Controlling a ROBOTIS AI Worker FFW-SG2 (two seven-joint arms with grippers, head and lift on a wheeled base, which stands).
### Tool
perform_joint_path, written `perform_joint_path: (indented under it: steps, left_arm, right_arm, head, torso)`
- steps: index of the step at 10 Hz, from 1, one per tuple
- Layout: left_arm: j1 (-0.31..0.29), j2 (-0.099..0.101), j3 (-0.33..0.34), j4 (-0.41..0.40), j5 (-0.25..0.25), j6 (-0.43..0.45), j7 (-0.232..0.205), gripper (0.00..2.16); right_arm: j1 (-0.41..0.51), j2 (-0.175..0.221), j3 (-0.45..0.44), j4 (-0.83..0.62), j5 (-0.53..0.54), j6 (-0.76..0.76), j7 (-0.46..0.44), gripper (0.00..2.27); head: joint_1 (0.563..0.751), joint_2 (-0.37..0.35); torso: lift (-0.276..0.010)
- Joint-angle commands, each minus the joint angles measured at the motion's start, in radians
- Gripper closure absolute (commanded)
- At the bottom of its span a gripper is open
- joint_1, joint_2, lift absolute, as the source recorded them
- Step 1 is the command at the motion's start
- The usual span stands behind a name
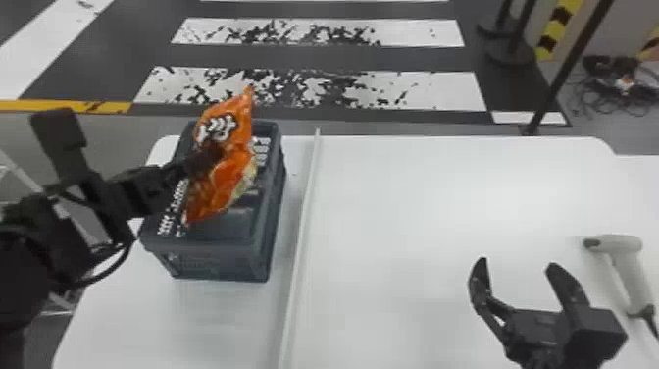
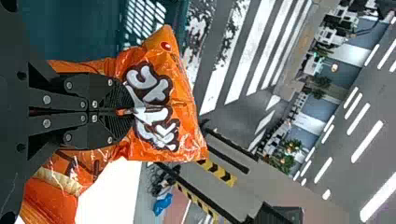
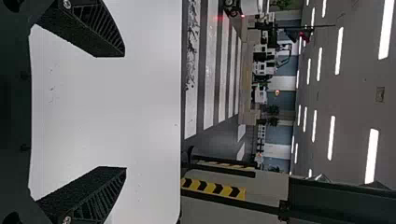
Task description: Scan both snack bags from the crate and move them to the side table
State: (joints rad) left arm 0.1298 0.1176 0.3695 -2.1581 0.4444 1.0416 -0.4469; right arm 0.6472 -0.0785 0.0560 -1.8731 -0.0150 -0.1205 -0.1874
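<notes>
Snack bag: one, orange with white-and-dark lettering, held directly above the crate, slanting, its lower end over the crate's near half.

Left gripper: reaching over the crate from the crate's left side; fingers narrowed together, pinching the bag at its gathered middle, printed portion fanning out past the fingertips.

Right gripper: well to the right of the crate, above the white tabletop; fingers spread wide, nothing between them.

Crate: dark grey, slotted walls, standing on the white surface; interior partly hidden by the bag, contents too unclear to itemise.

Pale strip: raised, running lengthwise just beside the crate, on its right.

Handheld scanner: light grey, dark-tipped, lying far to the right of the crate, dark cable attached at the handle's end.
</notes>
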Motion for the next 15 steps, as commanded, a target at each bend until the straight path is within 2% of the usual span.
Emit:
perform_joint_path:
  steps: [1, 2, 3, 4, 5, 8, 9, 10, 11, 13, 15]
  left_arm:
    - [0.024, -0.024, -0.011, -0.097, 0.043, 0.032, 0.002, 2.14]
    - [0.028, -0.050, -0.041, -0.147, 0.062, 0.062, 0.014, 2.14]
    - [0.028, -0.079, -0.087, -0.178, 0.057, 0.074, 0.025, 2.14]
    - [0.017, -0.108, -0.147, -0.177, 0.045, 0.074, 0.039, 2.14]
    - [0.005, -0.120, -0.224, -0.166, 0.008, 0.071, 0.047, 2.14]
    - [-0.022, -0.120, -0.471, -0.023, -0.150, 0.041, 0.080, 2.14]
    - [-0.032, -0.120, -0.555, 0.041, -0.224, -0.014, 0.096, 2.14]
    - [-0.041, -0.120, -0.636, 0.121, -0.273, -0.088, 0.123, 2.14]
    - [-0.055, -0.120, -0.692, 0.218, -0.276, -0.165, 0.149, 2.14]
    - [-0.075, -0.120, -0.799, 0.374, -0.326, -0.318, 0.191, 2.14]
    - [-0.101, -0.120, -0.860, 0.494, -0.329, -0.432, 0.214, 2.13]
  right_arm:
    - [0.002, -0.001, -0.001, -0.004, 0.000, -0.003, -0.001, 0.06]
    - [0.006, 0.000, -0.002, -0.011, 0.000, -0.009, -0.004, 0.06]
    - [0.009, 0.000, -0.002, -0.015, 0.000, -0.034, -0.021, 0.06]
    - [0.014, 0.000, -0.004, -0.024, -0.002, -0.058, -0.030, 0.06]
    - [0.019, -0.001, -0.007, -0.035, -0.007, -0.080, -0.040, 0.05]
    - [0.026, -0.003, -0.018, -0.052, -0.042, -0.123, -0.070, 0.05]
    - [0.026, -0.003, -0.016, -0.052, -0.046, -0.150, -0.099, 0.05]
    - [0.025, -0.003, -0.015, -0.046, -0.048, -0.187, -0.136, 0.05]
    - [0.025, -0.006, -0.016, -0.043, -0.048, -0.196, -0.155, 0.05]
    - [0.017, -0.009, -0.015, -0.035, -0.049, -0.208, -0.172, 0.05]
    - [0.014, -0.007, -0.010, -0.027, -0.049, -0.211, -0.172, 0.05]
  head:
    - [0.695, 0.027]
    - [0.695, 0.004]
    - [0.695, -0.034]
    - [0.695, -0.080]
    - [0.695, -0.105]
    - [0.695, -0.256]
    - [0.695, -0.281]
    - [0.695, -0.324]
    - [0.695, -0.350]
    - [0.695, -0.350]
    - [0.695, -0.350]
  torso:
    - [-0.075]
    - [-0.075]
    - [-0.075]
    - [-0.075]
    - [-0.075]
    - [-0.075]
    - [-0.075]
    - [-0.075]
    - [-0.075]
    - [-0.075]
    - [-0.075]
